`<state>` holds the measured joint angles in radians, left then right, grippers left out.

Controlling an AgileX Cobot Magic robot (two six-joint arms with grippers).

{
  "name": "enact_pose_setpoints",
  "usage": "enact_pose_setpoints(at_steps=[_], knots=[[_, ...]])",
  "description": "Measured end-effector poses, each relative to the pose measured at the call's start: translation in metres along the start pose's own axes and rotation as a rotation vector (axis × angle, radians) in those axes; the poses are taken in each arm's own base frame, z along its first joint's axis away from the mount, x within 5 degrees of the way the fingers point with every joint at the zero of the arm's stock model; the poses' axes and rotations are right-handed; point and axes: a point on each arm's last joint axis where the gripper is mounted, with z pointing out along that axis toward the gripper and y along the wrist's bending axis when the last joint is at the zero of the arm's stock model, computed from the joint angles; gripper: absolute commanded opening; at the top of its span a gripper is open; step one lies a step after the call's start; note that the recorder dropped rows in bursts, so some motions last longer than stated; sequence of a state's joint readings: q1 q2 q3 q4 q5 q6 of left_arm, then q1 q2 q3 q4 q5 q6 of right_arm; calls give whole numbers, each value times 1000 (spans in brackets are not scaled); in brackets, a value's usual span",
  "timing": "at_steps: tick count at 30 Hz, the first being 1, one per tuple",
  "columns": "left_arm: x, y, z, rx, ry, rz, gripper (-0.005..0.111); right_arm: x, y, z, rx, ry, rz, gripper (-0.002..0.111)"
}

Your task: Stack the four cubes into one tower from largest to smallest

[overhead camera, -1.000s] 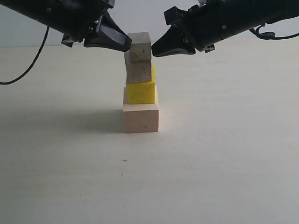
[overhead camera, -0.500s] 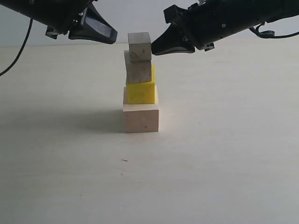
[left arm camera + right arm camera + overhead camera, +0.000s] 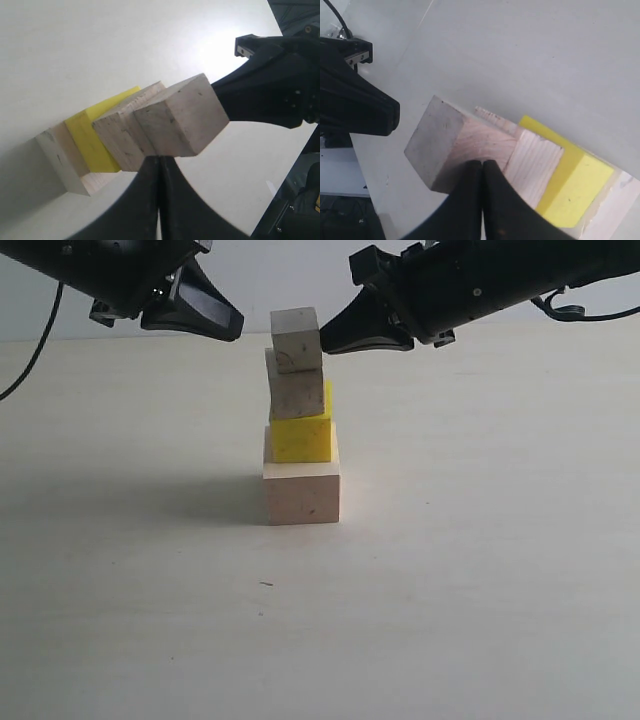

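Observation:
The tower stands mid-table: a large pale wood cube (image 3: 302,490) at the bottom, the yellow cube (image 3: 303,432) on it, a small wood cube (image 3: 296,392) above that, and the smallest cube (image 3: 297,339) on top, slightly skewed. My left gripper (image 3: 238,328) is shut and hangs a little to the left of the top cube, apart from it. The right gripper (image 3: 322,343) is shut, and its tip rests against the top cube's right face. In the left wrist view the shut tips (image 3: 159,159) point at the top cube (image 3: 182,120). In the right wrist view the gripper (image 3: 482,164) meets that cube (image 3: 435,145).
The pale table (image 3: 480,570) stretches around the tower on all sides. A black cable (image 3: 40,350) hangs from the left arm at the far left. Both arms hover above the table at the height of the top cube.
My left gripper has drawn back to the left, off the top cube. The right gripper stays at the cube's right face, and the top cube has shifted slightly left.

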<state>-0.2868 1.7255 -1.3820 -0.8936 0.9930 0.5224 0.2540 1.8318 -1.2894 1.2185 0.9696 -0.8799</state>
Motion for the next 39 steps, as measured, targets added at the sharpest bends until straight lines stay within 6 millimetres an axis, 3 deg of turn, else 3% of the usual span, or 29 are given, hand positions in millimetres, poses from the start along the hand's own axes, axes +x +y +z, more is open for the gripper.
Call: enact_pose_setpoints(at_steps=[9,21,39], knots=[[0,1,1,0,3,-6,0,0,-1,0,16,0,-7,0],[2,18,21,-4,49,-61,0,-3,-5,0,53,-28,-12,0],[2,19,21,-7,45,-58,0,-4,-8,5,21,-50,-18,0]])
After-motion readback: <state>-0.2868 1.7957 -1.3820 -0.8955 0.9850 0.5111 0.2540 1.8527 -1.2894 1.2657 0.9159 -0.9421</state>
